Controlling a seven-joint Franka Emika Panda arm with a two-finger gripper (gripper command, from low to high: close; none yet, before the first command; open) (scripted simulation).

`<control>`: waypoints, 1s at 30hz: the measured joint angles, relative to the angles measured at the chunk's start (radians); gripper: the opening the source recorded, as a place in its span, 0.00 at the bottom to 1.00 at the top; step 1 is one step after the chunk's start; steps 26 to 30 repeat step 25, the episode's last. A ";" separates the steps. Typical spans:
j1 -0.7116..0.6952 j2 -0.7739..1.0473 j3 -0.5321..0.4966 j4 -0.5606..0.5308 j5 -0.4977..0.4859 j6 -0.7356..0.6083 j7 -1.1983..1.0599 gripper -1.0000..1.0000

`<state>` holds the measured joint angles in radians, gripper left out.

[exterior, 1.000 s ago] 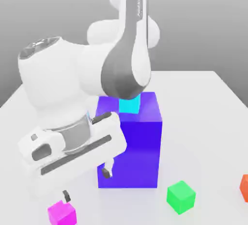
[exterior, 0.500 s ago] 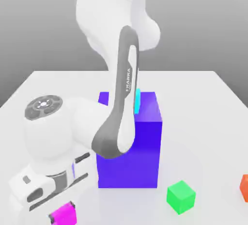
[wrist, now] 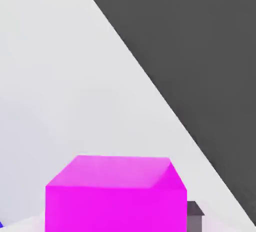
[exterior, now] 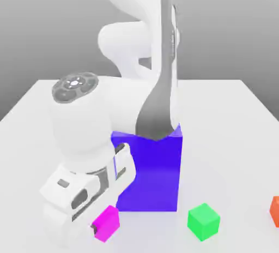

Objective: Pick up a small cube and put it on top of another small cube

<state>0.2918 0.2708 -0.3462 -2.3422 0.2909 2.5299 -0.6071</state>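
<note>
Gripper (exterior: 97, 229): jaws now clamped on the small magenta cube (exterior: 106, 223), open a second ago; cube tilted, apparently lifted off the white table (exterior: 229, 126), near left of the big blue block (exterior: 155, 173). Grasp likely done; carry pending. Green cube (exterior: 203, 221): near right.
</note>
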 joint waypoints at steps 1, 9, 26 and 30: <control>0.016 -0.018 0.011 -0.001 -0.015 -0.011 -0.009 0.00; 0.183 -0.189 0.114 -0.078 -0.197 -0.008 -0.024 0.00; 0.224 -0.030 0.176 -0.197 -0.177 0.244 -0.025 1.00; 0.224 -0.030 0.176 -0.197 -0.177 0.244 -0.025 1.00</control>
